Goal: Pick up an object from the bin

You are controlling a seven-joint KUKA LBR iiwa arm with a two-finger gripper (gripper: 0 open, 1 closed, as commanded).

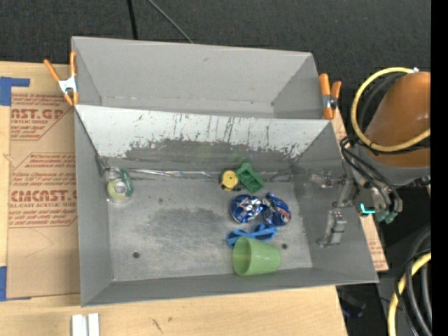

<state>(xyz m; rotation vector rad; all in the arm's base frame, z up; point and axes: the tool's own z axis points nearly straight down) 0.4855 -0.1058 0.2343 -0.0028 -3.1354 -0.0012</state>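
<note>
Green cup (255,257) looks to me the handiest candidate, but nothing is picked yet: everything lies loose on the floor of the bin (175,226). Sweeping left to right, a small clear round thing (119,187) sits alone by the left wall. Well apart from it, mid-bin near the back wall, a yellow piece (229,180) is just beside a dark green piece (248,176). In front of those lies a crumpled blue-and-white wrapper (260,208), then a blue strip (248,234), then the green cup on its side, touching the strip. Further right, the gripper (336,221) hangs over bare metal by the right wall. I cannot tell whether it is wide or narrow. The cup lies to its left, near but apart. By my reading the whole pick remains: line up, descend, close, lift.
</note>
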